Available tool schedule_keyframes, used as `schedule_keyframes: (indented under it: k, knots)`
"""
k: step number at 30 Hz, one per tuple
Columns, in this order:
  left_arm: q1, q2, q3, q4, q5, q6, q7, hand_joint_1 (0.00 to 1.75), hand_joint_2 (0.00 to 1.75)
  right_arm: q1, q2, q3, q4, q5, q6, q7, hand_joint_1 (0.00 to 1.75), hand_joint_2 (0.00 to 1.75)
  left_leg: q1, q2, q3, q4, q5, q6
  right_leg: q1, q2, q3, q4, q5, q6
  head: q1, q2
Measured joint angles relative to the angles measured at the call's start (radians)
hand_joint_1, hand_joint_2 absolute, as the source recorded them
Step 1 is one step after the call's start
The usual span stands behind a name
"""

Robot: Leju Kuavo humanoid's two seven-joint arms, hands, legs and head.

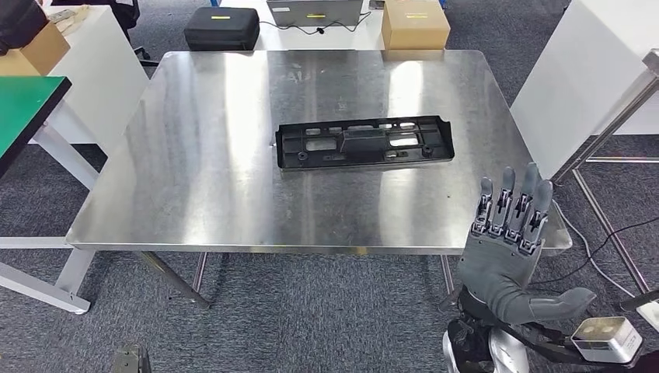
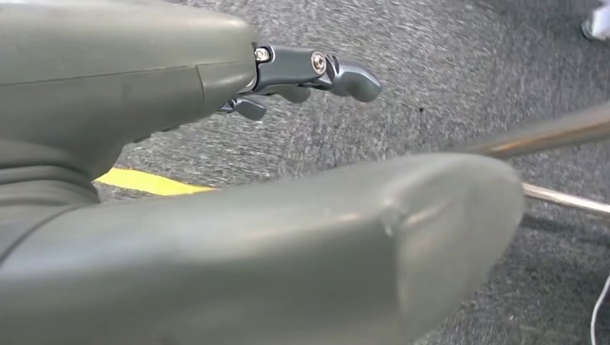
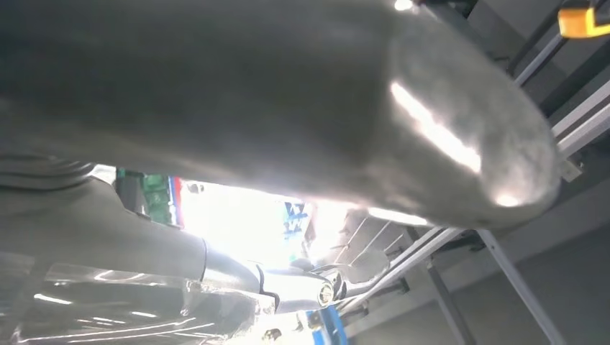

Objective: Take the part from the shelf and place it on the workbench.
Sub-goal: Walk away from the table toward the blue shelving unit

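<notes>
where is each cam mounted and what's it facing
Head view: high on the body, looking down at the steel workbench with the black part; right hand raised, fingers spread.
Left wrist view: behind the left hand, facing grey carpet.
Right wrist view: behind the right hand, facing metal framing.
Shared: head and right wrist views both show the right hand.

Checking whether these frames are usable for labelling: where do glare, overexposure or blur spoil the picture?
Head view: sharp, with pale glare streaks on the steel workbench; the black part stays readable. Left wrist view: the robot hand looms close and soft, the carpet streaky. Right wrist view: the thumb is blurred, and a blown-out white patch sits behind it.
</notes>
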Motion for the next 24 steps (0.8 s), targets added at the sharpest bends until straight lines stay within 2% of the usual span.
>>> schedule_keyframes:
  k: [1,2,3,4,6,7,8,10,11,12,13,15,16,17,18,19,20,21,22,23,24]
  knots:
    - [0.000,0.000,0.000,0.000,0.001,-0.003,-0.002,0.00,0.00,0.002,0.000,0.000,0.003,-0.002,-0.009,0.000,0.00,0.00,0.000,0.000,-0.007,0.053,-0.022,-0.002,0.002,0.000,-0.011,0.003,0.007,0.000,0.000,0.000]
    - [0.000,0.000,0.000,0.000,0.001,-0.005,-0.004,0.00,0.00,0.004,-0.001,0.000,0.005,-0.005,-0.017,0.000,0.00,0.00,0.000,0.000,-0.001,0.076,-0.024,-0.002,0.004,0.000,-0.024,0.008,0.013,0.001,0.000,0.000]
    - [0.000,0.000,0.000,0.000,0.001,-0.007,-0.006,0.00,0.00,0.007,-0.001,0.000,0.007,-0.008,-0.023,0.000,0.00,0.00,0.000,0.000,0.025,0.062,-0.009,-0.001,0.004,0.000,-0.036,0.013,0.018,0.004,0.000,0.000]
    - [-0.001,0.000,0.000,0.000,0.001,-0.008,-0.007,0.00,0.00,0.010,-0.002,0.000,0.008,-0.010,-0.027,0.000,0.00,0.00,0.000,0.000,0.069,0.012,0.015,0.001,0.005,0.000,-0.048,0.019,0.023,0.006,0.000,0.000]
    - [-0.004,0.001,0.000,0.000,0.002,-0.008,-0.009,0.00,0.00,0.013,-0.002,-0.001,0.009,-0.011,-0.029,0.000,0.00,0.00,-0.002,-0.003,0.158,-0.115,0.034,0.008,0.006,0.001,-0.065,0.027,0.033,0.015,0.000,0.000]
    - [-0.005,0.001,0.000,0.000,0.002,-0.009,-0.009,0.00,0.00,0.013,-0.002,-0.001,0.009,-0.011,-0.030,0.000,0.00,0.00,-0.006,-0.005,0.182,-0.155,0.034,0.013,0.007,0.001,-0.070,0.029,0.039,0.022,0.001,0.000]
    - [-0.007,0.001,0.000,0.000,0.001,-0.009,-0.010,0.00,0.00,0.013,-0.002,-0.002,0.009,-0.010,-0.030,0.000,0.00,0.00,-0.011,-0.007,0.189,-0.173,0.031,0.018,0.007,0.000,-0.072,0.028,0.045,0.030,0.001,0.000]
    - [-0.007,0.001,0.000,0.000,0.001,-0.009,-0.010,0.00,0.00,0.014,-0.003,-0.002,0.009,-0.009,-0.034,0.000,0.00,0.00,-0.016,-0.006,0.182,-0.181,0.048,0.033,0.008,0.000,-0.077,0.025,0.057,0.046,0.001,0.000]
    - [-0.009,0.001,0.000,0.000,0.002,-0.009,-0.011,0.00,0.00,0.015,-0.004,-0.002,0.009,-0.008,-0.037,0.000,0.00,0.00,-0.016,-0.004,0.178,-0.188,0.059,0.041,0.009,0.001,-0.084,0.028,0.053,0.049,0.001,0.000]
    - [-0.010,0.001,0.000,0.000,0.002,-0.009,-0.011,0.00,0.00,0.015,-0.006,-0.003,0.009,-0.007,-0.040,0.000,0.00,0.00,-0.015,-0.002,0.171,-0.196,0.073,0.052,0.010,0.001,-0.096,0.044,0.034,0.048,0.003,0.000]
    - [-0.011,0.000,0.000,-0.001,0.002,-0.010,-0.011,0.00,0.00,0.016,-0.007,-0.003,0.009,-0.006,-0.042,0.000,0.00,0.00,-0.013,0.000,0.161,-0.204,0.088,0.060,0.012,0.001,-0.113,0.079,0.000,0.042,0.004,0.000]
    - [-0.012,0.000,0.000,-0.001,0.002,-0.010,-0.011,0.00,0.00,0.016,-0.011,-0.004,0.011,-0.008,-0.045,0.000,0.00,0.00,-0.016,0.003,0.132,-0.205,0.112,0.068,0.009,0.001,-0.153,0.203,-0.087,0.032,0.008,0.000]
    - [-0.012,0.000,0.000,-0.001,0.002,-0.010,-0.011,0.00,0.00,0.017,-0.013,-0.004,0.012,-0.009,-0.047,0.000,0.00,0.00,-0.016,0.003,0.116,-0.205,0.123,0.068,0.008,0.001,-0.166,0.267,-0.113,0.034,0.009,0.000]
    - [-0.012,0.000,0.000,-0.001,0.002,-0.010,-0.011,0.00,0.00,0.017,-0.015,-0.004,0.014,-0.012,-0.050,0.000,0.00,0.00,-0.017,0.004,0.100,-0.204,0.136,0.068,0.007,0.001,-0.168,0.309,-0.119,0.042,0.009,0.000]
    - [-0.012,0.000,0.000,-0.001,0.002,-0.010,-0.010,0.00,0.00,0.016,-0.016,-0.004,0.016,-0.014,-0.052,0.001,0.00,0.00,-0.017,0.005,0.085,-0.204,0.148,0.066,0.006,0.001,-0.152,0.316,-0.105,0.053,0.009,0.000]
    - [-0.012,0.000,0.000,-0.001,0.002,-0.010,-0.010,0.00,0.00,0.016,-0.017,-0.004,0.017,-0.016,-0.054,0.004,0.00,0.00,-0.017,0.005,0.070,-0.203,0.160,0.063,0.006,0.001,-0.117,0.286,-0.081,0.064,0.010,0.000]
    - [-0.012,0.000,0.000,-0.001,0.004,-0.010,-0.010,0.00,0.00,0.015,-0.018,-0.004,0.017,-0.017,-0.056,0.007,0.00,0.00,-0.018,0.005,0.057,-0.202,0.171,0.058,0.006,0.001,-0.066,0.223,-0.062,0.069,0.010,0.000]
    - [-0.012,0.000,0.000,-0.001,0.006,-0.011,-0.011,0.00,0.00,0.013,-0.018,-0.004,0.018,-0.018,-0.058,0.012,0.00,0.00,-0.019,0.004,0.045,-0.201,0.182,0.053,0.008,0.001,-0.003,0.136,-0.059,0.067,0.010,0.000]
    - [-0.012,0.000,0.000,-0.001,0.008,-0.012,-0.012,0.00,0.00,0.012,-0.018,-0.004,0.018,-0.018,-0.061,0.015,0.00,0.00,-0.020,0.004,0.037,-0.201,0.194,0.047,0.011,0.001,0.047,0.062,-0.063,0.061,0.008,0.000]
    - [-0.012,0.000,0.000,-0.001,0.010,-0.013,-0.013,0.00,0.00,0.011,-0.017,-0.004,0.018,-0.019,-0.062,0.019,0.00,0.00,-0.021,0.005,0.033,-0.203,0.205,0.042,0.015,0.002,0.077,0.008,-0.071,0.054,0.006,0.000]
    - [-0.012,-0.001,0.000,-0.001,0.011,-0.016,-0.014,0.00,0.00,0.011,-0.018,-0.004,0.019,-0.019,-0.063,0.021,0.00,0.00,-0.021,0.005,0.030,-0.207,0.216,0.035,0.020,0.004,0.088,-0.020,-0.076,0.048,0.005,0.000]
